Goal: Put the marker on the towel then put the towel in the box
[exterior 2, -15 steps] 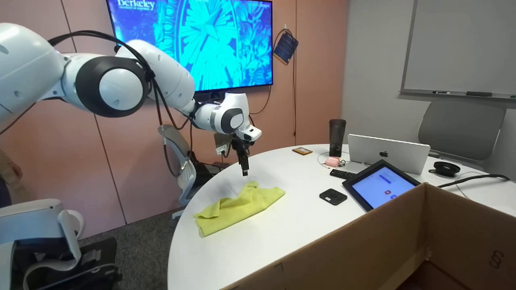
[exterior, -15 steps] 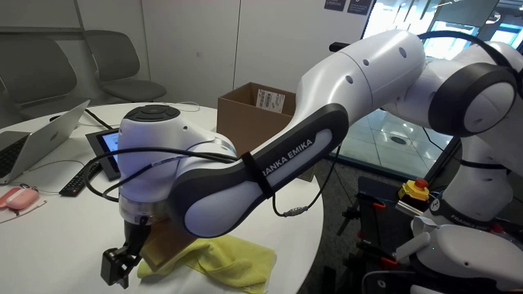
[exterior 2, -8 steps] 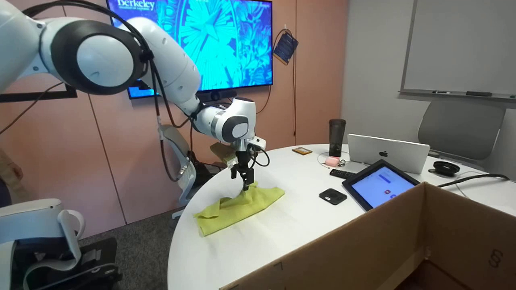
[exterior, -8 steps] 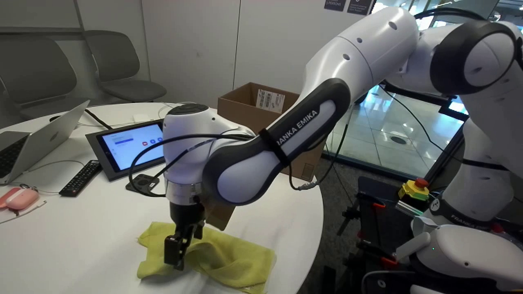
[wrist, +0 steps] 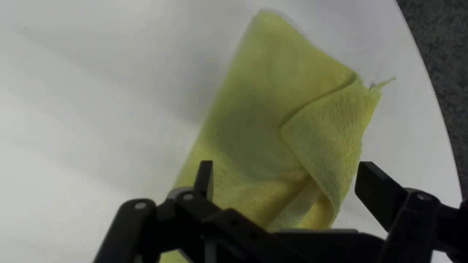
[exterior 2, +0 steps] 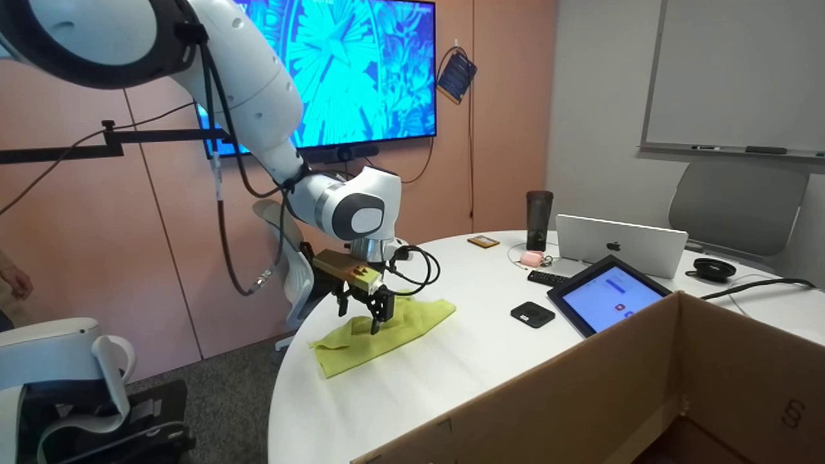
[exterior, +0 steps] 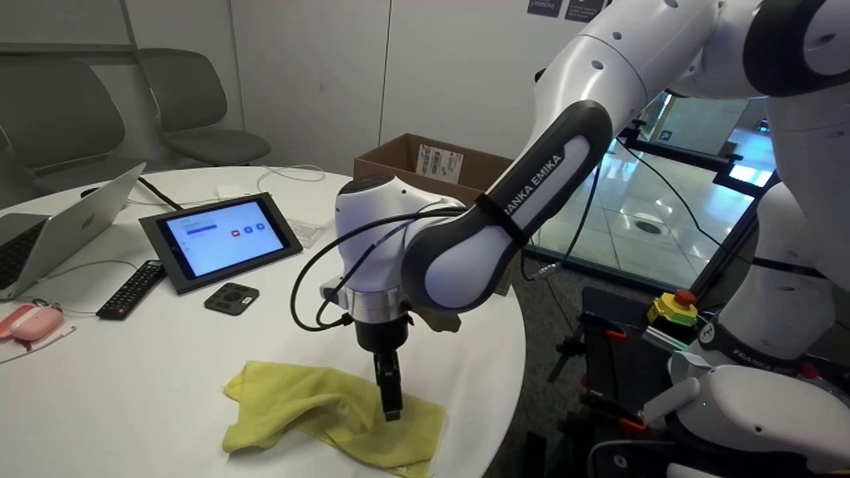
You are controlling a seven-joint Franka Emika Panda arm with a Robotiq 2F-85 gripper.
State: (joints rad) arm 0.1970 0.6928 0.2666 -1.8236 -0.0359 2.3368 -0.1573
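Observation:
The yellow-green towel (exterior: 279, 395) lies crumpled near the table's rim, with one corner folded over. My gripper (exterior 2: 359, 319) hovers above it, pointing down, and seems clear of the cloth. In the wrist view the gripper (wrist: 285, 166) stands wide open, with towel (wrist: 252, 120) showing below and between its spread fingers and nothing held. The brown cardboard box (exterior 2: 561, 393) fills the near corner in an exterior view; in an exterior view, the box (exterior: 458, 188) is partly covered by the arm. The marker does not show; whether it lies under the towel's folds I cannot tell.
On the white round table (exterior: 133, 378) sit a tablet (exterior: 226, 236), a squat black gadget (exterior: 231, 299), a black remote (exterior: 131, 290), a pink case (exterior: 36, 324) and a laptop (exterior 2: 619, 248). A dark tumbler (exterior 2: 539, 220) stands beside the laptop. The table's edge runs close to the towel.
From beyond the towel's far end, my gripper has swung across to hang above it, turning at the wrist. It stays open. Towel and box have not moved.

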